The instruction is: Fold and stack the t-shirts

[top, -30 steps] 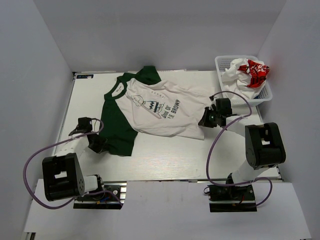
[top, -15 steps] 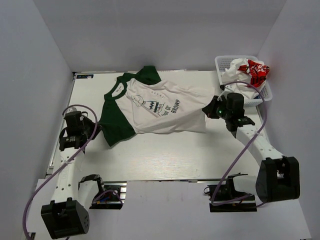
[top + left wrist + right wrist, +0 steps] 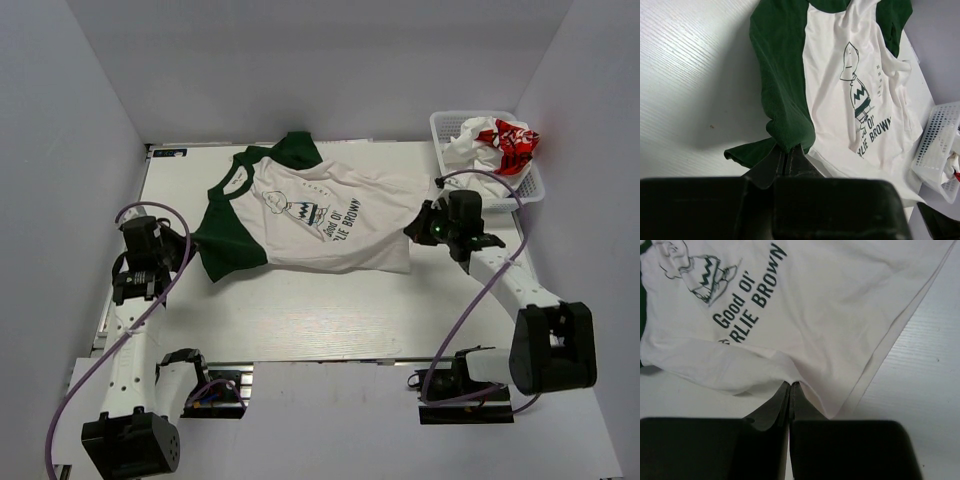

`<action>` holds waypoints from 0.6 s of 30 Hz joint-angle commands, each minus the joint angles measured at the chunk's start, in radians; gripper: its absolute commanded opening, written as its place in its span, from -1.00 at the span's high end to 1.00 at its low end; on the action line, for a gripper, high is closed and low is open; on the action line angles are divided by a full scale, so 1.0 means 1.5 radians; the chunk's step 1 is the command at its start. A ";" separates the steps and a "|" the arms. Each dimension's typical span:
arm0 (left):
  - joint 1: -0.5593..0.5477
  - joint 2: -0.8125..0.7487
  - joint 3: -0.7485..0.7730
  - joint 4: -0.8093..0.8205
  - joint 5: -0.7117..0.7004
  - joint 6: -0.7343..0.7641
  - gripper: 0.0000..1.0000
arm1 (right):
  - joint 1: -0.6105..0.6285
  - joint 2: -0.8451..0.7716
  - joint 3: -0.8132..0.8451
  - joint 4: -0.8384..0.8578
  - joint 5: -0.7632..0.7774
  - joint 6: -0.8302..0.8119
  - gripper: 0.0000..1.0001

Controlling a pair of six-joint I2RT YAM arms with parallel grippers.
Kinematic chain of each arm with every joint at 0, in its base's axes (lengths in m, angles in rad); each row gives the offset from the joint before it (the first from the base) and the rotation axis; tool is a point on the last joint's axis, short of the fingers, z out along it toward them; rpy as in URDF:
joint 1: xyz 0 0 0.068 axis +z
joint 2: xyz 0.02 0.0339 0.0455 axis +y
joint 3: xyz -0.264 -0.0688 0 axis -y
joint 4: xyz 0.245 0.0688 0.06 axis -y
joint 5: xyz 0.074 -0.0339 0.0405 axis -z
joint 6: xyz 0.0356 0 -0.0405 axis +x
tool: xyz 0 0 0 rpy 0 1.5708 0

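An off-white t-shirt (image 3: 320,215) with dark green sleeves and a cartoon print lies spread across the middle of the table, print up. My left gripper (image 3: 186,256) is shut on its near green sleeve (image 3: 785,125), pinching a fold of the green cloth at the fingertips (image 3: 788,150). At the shirt's right end, my right gripper (image 3: 416,229) is shut on the off-white hem (image 3: 805,375), which bunches at the fingertips (image 3: 791,385). A white t-shirt with red print (image 3: 500,142) lies crumpled in the basket.
A white mesh basket (image 3: 440,128) stands at the table's back right corner, just behind my right arm, and its wall (image 3: 940,145) also shows in the left wrist view. Grey walls close in the table on the left, back and right.
Both arms have reached out. My left gripper lifted the green sleeve. My right gripper lifted the shirt's right hem.
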 commanded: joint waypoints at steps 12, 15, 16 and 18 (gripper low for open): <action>-0.002 0.079 -0.015 0.061 -0.036 -0.011 1.00 | -0.001 0.315 0.219 -0.089 -0.035 -0.003 0.66; -0.002 0.086 -0.015 0.053 -0.052 -0.011 1.00 | -0.004 0.319 0.202 -0.097 -0.037 -0.031 0.33; -0.002 0.086 -0.021 0.047 -0.059 -0.011 1.00 | -0.006 0.319 0.190 -0.099 -0.037 -0.033 0.27; -0.002 0.086 -0.027 0.047 -0.059 -0.011 1.00 | -0.006 0.308 0.174 -0.094 -0.044 -0.041 0.11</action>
